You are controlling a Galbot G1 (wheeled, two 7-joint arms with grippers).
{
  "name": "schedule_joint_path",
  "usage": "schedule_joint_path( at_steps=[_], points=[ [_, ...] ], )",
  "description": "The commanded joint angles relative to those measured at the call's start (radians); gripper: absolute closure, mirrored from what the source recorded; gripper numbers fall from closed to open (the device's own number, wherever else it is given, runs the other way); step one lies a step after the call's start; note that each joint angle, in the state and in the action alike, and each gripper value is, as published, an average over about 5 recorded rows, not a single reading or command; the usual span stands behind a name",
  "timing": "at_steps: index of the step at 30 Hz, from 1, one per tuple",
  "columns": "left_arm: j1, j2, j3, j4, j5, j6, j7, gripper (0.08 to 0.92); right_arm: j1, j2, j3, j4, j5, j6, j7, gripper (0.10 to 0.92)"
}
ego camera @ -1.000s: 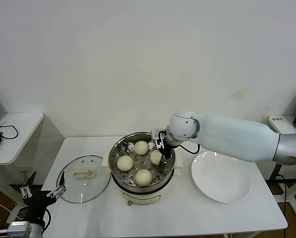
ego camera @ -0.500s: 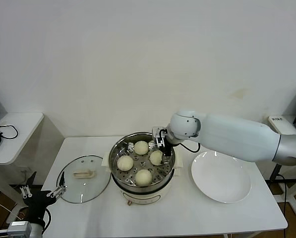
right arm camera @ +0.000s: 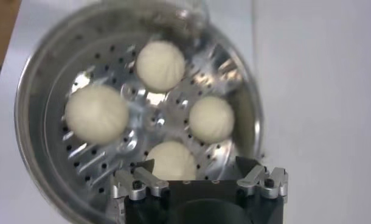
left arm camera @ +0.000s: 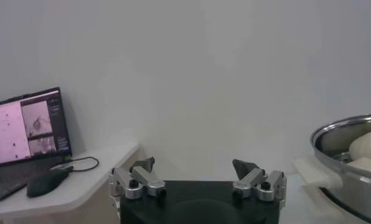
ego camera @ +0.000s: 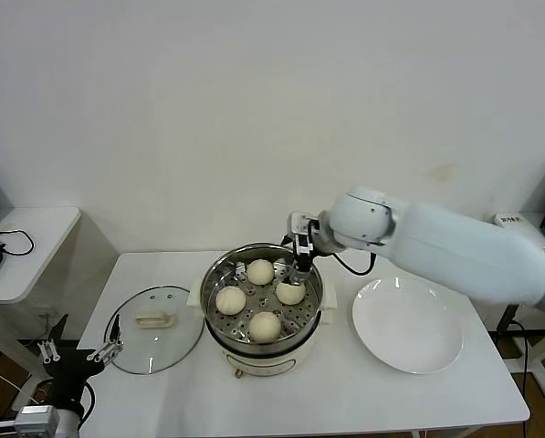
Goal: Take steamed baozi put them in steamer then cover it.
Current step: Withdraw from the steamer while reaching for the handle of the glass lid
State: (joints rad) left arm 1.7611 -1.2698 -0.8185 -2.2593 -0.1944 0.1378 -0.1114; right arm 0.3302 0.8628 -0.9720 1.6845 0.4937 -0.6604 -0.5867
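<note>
Head view: my right tool (ego camera: 298,263), released, hovers over the steamer (ego camera: 215,276) holding four buns (ego camera: 265,325); next, fetch the lid (ego camera: 153,329).

head: looking forward and down from above, taking in the whole desk (ego camera: 345,401) and wall | left wrist: sitting low beside the desk, facing level toward the wall, catching the steamer (left arm camera: 356,164) edge | right wrist: looking straight down, close over the steamer (right arm camera: 143,109) | shared: all three are showing the steamer
</note>
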Motion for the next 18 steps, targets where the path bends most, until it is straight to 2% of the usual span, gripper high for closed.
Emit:
schedule_joint_path(
  at_steps=[1,5,8,13,18],
  points=[
    [-0.007,-0.002,0.009,0.009,0.008,-0.002,0.001,0.177,-0.607,-0.179,0.533,0.214,0.051,0.244,0.572,0.202],
    [-0.015,-0.003,0.019,0.021,0.02,-0.005,0.003,0.177,-1.015,-0.139,0.879,0.211,-0.17,0.446,0.598,0.203],
    [-0.025,-0.004,0.033,0.038,0.033,-0.01,0.002,0.177,-1.281,-0.04,1.163,0.188,-0.301,0.608,0.569,0.203],
    [-0.061,-0.006,0.081,0.09,0.108,-0.032,-0.001,0.177,-1.498,0.237,1.481,0.139,-0.378,0.81,0.485,0.203],
    [-0.096,0.01,0.1,0.165,0.338,-0.085,0.014,0.177,-1.633,0.482,1.687,0.161,-0.357,0.87,0.398,0.202]
  ],
)
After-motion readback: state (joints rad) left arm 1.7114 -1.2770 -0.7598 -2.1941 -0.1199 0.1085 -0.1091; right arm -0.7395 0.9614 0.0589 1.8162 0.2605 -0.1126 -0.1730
